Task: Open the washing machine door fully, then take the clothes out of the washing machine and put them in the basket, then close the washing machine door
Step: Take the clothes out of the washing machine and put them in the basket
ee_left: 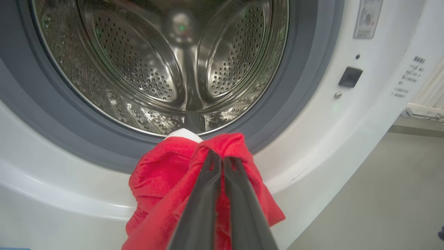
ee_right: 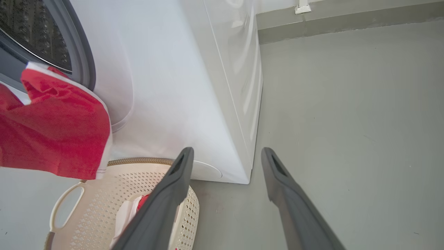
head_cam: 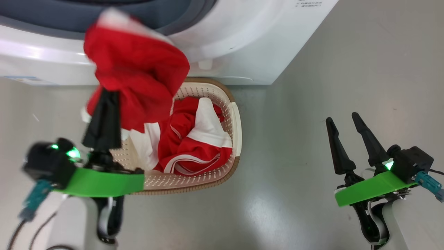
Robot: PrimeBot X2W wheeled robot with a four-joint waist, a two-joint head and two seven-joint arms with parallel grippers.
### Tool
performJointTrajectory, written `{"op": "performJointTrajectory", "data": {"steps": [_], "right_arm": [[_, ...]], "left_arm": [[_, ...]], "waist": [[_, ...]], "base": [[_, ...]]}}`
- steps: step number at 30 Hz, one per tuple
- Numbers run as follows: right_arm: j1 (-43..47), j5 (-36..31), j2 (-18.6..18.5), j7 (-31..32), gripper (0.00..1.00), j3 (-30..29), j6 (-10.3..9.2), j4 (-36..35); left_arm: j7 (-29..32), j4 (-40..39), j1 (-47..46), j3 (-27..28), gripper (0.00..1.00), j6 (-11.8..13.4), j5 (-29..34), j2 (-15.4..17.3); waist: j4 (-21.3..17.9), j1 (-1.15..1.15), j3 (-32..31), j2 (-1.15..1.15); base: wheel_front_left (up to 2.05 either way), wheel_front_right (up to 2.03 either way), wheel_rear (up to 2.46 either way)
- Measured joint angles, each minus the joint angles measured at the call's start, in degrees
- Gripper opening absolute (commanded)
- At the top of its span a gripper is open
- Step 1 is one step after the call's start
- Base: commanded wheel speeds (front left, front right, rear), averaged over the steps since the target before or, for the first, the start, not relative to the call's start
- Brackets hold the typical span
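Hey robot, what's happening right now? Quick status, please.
Left claw shut on red garment, over basket edge. Right claw open, empty. More clothes in basket; drum looks empty. Nothing in the way.

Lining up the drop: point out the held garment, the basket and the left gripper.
held garment (head_cam: 138, 66), head view, middle of the bunched red cloth.
basket (head_cam: 237, 125), head view, bare right rim.
left gripper (ee_left: 222, 160), left wrist view, between its shut fingertips.

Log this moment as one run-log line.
left tool: shut on red jersey, outside drum, not yet in basket | right tool: open, empty | basket: holds another jersey | drum: looks empty
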Motion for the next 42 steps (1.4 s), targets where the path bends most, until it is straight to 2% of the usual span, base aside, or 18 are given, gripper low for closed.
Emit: {"op": "performJointTrajectory", "data": {"steps": [5,10,22,37,38,40,41,42], "right_arm": [[-1.11,0.00,0.20,-0.01,1.00,-0.01,0.00,-0.24],[-2.38,-0.48,0.43,0.00,1.00,-0.01,0.00,-0.52],[-4.44,-1.45,0.76,0.00,1.00,0.38,0.00,-1.19],[-4.60,-1.55,1.38,-0.01,1.00,0.64,0.00,-2.18],[-4.60,-1.55,1.38,0.00,1.00,0.64,0.00,-2.16],[-4.60,-1.55,1.38,-0.01,1.00,0.58,0.00,-2.16],[-4.60,-1.56,1.37,-0.01,1.00,0.49,0.00,-2.15],[-4.60,-1.62,1.37,0.00,1.00,0.41,0.00,-2.10]], "left_arm": [[0.02,12.12,-1.09,-3.11,0.00,0.00,0.18,-0.03],[0.09,22.72,-6.20,-4.99,0.00,0.00,0.66,0.11],[0.08,42.03,-16.56,-9.26,0.00,0.00,-0.86,2.19],[0.08,52.70,-23.72,-15.44,0.00,0.00,-5.10,4.50],[0.09,53.10,-23.97,-15.66,0.06,0.00,-5.33,4.57],[0.09,53.54,-24.27,-15.96,0.39,0.00,-6.01,4.58],[0.09,53.54,-24.31,-16.08,0.62,0.00,-6.34,4.57],[0.09,53.55,-24.31,-16.19,0.80,0.00,-6.67,4.56]], "waist": [[-0.43,0.00,1.84,0.00],[-1.01,0.00,3.91,0.00],[-2.51,0.00,9.31,0.00],[-4.30,0.00,13.43,0.00],[-4.35,0.00,13.40,0.00],[-4.32,0.00,13.19,0.00],[-4.25,0.00,13.08,0.00],[-4.17,0.00,12.93,0.00]], "base": [[0.00,0.00,0.00],[0.00,0.00,0.00],[0.00,0.00,0.00],[0.00,0.00,0.00],[0.00,0.00,0.00],[0.00,0.00,0.00],[0.00,0.00,0.00],[0.00,0.00,0.00]]}}
